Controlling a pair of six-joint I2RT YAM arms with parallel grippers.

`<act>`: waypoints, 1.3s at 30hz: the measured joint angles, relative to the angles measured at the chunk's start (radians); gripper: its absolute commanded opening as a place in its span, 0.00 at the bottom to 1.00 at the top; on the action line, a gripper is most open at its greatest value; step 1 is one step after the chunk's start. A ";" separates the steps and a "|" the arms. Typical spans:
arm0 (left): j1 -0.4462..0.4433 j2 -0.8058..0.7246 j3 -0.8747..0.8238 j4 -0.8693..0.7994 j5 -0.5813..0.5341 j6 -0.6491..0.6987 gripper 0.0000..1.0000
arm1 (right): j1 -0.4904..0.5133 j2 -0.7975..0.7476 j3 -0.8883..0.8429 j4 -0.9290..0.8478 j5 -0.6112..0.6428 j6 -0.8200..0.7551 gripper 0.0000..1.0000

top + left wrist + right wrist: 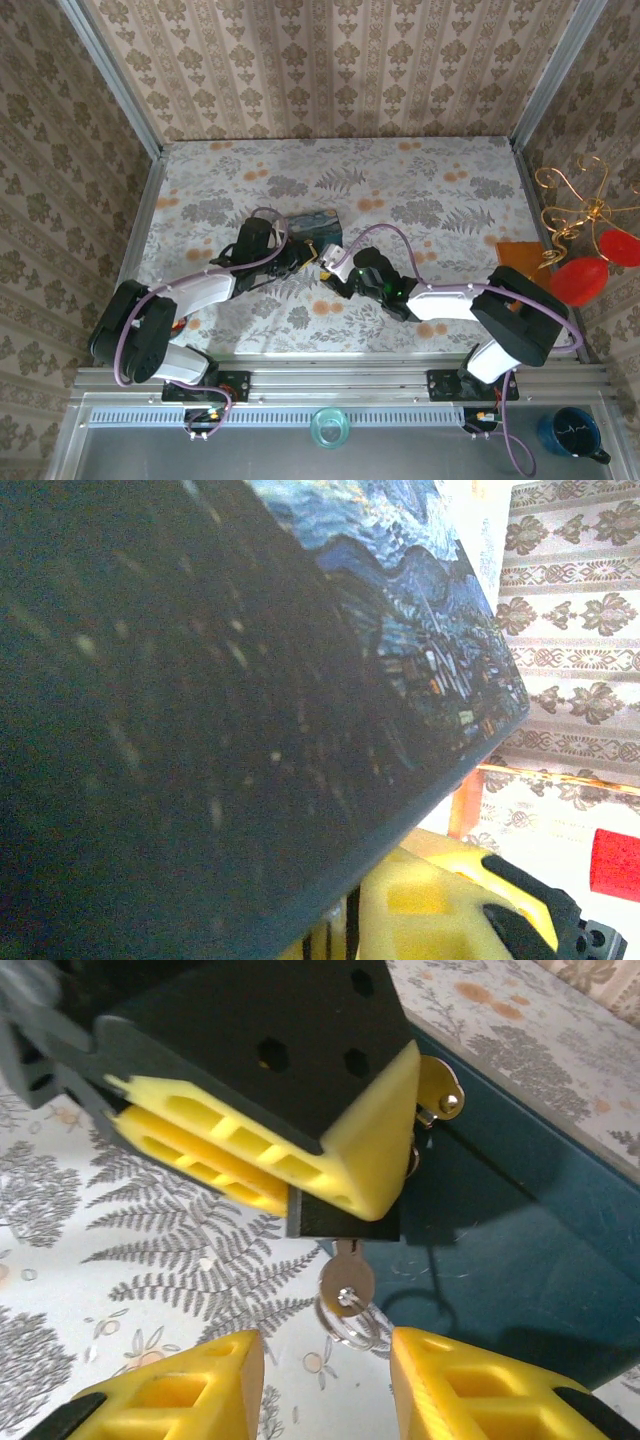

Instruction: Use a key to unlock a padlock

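Figure: a robot-testing laboratory cell dressed to resemble a home. We see silvery aluminium frame posts (112,75) holding flat panels of beige damask wallpaper (330,60) as walls, and between them a tabletop covered in fern-and-flower printed cloth (440,200). A white-and-black robot arm (200,290) and its twin on the right (445,300) are bolted to a ribbed aluminium rail (330,383) at the near edge. A purple cable (388,229) loops above the table. A gold wire ornament with red shapes (575,280) stands at the right.
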 measured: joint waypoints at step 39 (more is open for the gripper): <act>0.005 -0.006 -0.008 -0.002 0.018 0.003 0.00 | 0.040 0.101 0.081 0.002 0.085 0.060 0.07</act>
